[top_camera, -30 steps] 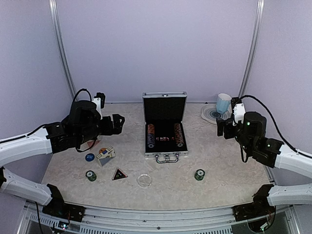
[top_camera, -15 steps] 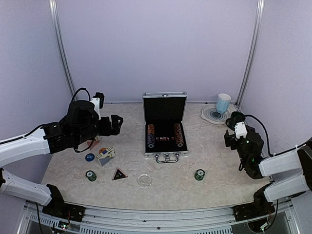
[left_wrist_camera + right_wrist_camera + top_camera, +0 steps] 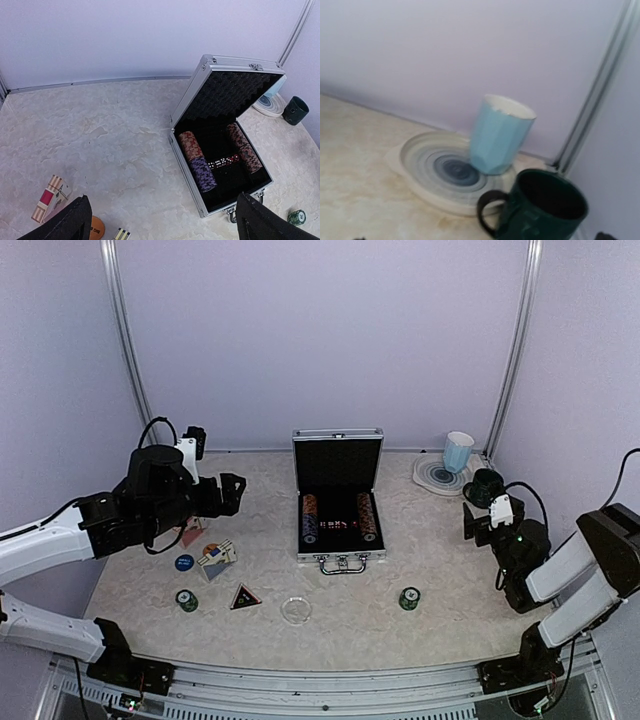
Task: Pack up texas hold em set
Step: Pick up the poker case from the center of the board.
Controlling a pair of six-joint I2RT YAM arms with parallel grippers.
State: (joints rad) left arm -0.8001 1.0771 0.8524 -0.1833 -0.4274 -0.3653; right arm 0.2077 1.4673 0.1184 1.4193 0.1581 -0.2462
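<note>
L gripper (image 3: 233, 490) hovers over left side of table (image 3: 450, 570), jaws spread wide, nothing btwn them. Near it we note loose set pieces: red card deck (image 3: 191, 534), blue disc (image 3: 184, 562), green chip stack (image 3: 187, 600), black triangle (image 3: 245, 597), clear disc (image 3: 295, 610). Briefcase (image 3: 338, 462) sits mid-table twd the back, open, lid upright, chip rows (image 3: 196, 159) inside. 2nd green stack (image 3: 409, 598) lies front-right of it. R gripper (image 3: 469, 522) sits near dark mug (image 3: 545, 207), jaws spread, empty.
</note>
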